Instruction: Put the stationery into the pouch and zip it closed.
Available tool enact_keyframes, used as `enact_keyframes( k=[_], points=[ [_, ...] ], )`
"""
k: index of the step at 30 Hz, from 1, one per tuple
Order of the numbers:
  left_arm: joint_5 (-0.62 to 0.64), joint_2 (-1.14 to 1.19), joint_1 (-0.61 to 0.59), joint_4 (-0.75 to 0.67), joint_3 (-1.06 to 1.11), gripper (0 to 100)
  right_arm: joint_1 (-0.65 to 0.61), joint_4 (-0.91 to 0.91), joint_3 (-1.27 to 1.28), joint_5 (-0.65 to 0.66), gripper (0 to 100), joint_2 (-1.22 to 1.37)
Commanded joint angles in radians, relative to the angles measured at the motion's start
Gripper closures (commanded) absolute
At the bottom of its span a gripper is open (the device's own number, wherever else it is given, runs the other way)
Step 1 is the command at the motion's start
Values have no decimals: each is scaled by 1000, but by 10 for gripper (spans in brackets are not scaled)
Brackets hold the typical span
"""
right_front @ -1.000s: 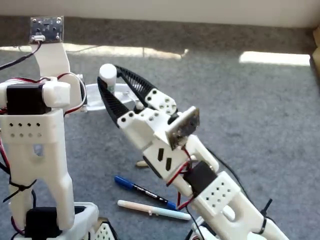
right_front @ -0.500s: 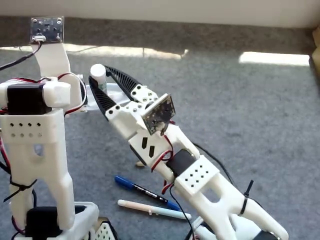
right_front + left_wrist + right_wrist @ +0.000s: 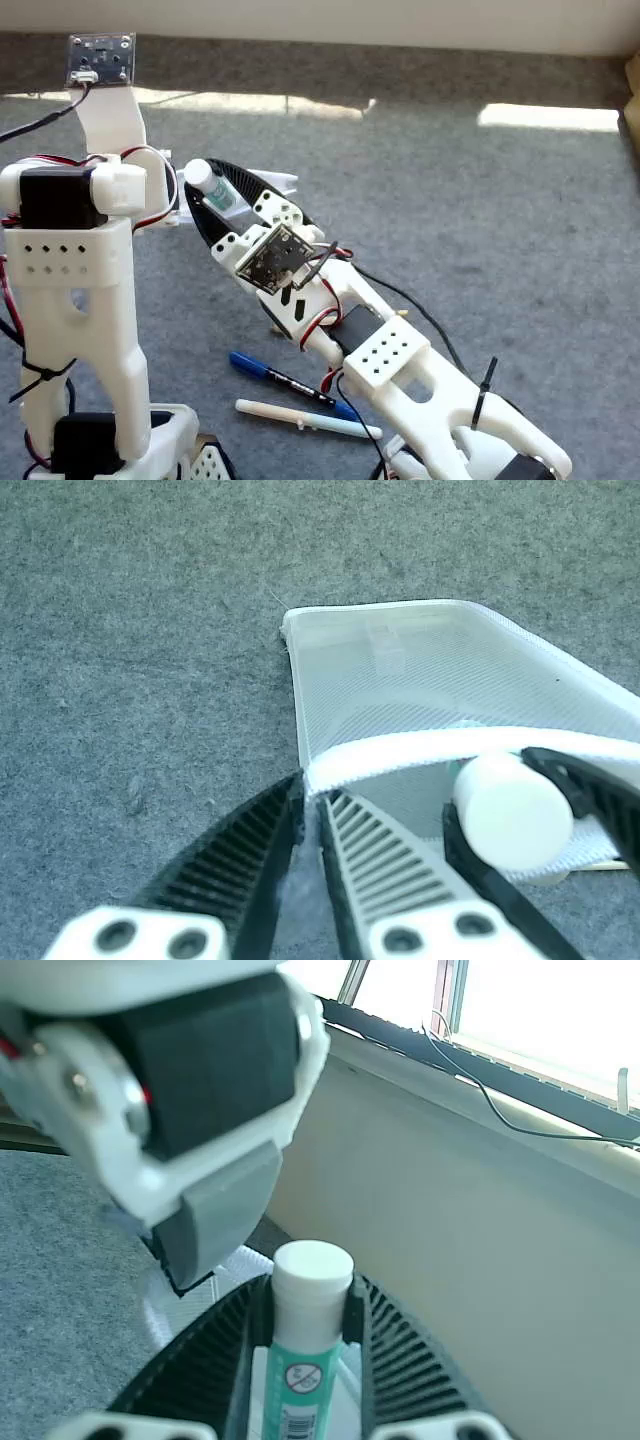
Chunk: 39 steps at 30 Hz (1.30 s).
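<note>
In the high view the left arm stands at the left edge. Its wrist view shows the left gripper [image 3: 308, 798] pinched together on the raised rim of the white mesh pouch [image 3: 430, 680], lifting the mouth off the grey surface [image 3: 500, 260]. Just to the right, upper left of centre, the right gripper [image 3: 308, 1290] is clamped on a glue stick [image 3: 213, 188], whose white cap sits at the pouch's mouth. We judge the step in hand to be inserting the glue stick. The next move calls for pushing it past the rim with the mouth held up, then parting the jaws. We cannot tell whether the pouch holds anything yet. At lower centre a blue pen [image 3: 283, 379] and a white pen [image 3: 305, 418] lie just beside each other, well apart from the pouch. Both remain to be loaded before zipping.
</note>
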Motion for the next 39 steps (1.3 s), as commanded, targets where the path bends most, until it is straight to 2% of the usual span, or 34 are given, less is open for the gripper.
enact_keyframes(
  k=[1, 27, 33, 35, 39],
  points=[
    [-9, 10, -12, 0, 7, 993, 16, -21, -5, 17, 994, -10],
    [-11, 10, -12, -2, 7, 993, 87, -16, -13, 17, 988, -10],
    [-11, 10, -12, -2, 7, 993, 87, 44, -13, 14, 869, -10],
    [-11, 10, -12, -2, 7, 993, 90, 105, -15, 14, 860, -10],
    [-11, 10, -12, -2, 7, 993, 90, 119, -16, 14, 860, -10]
  ],
)
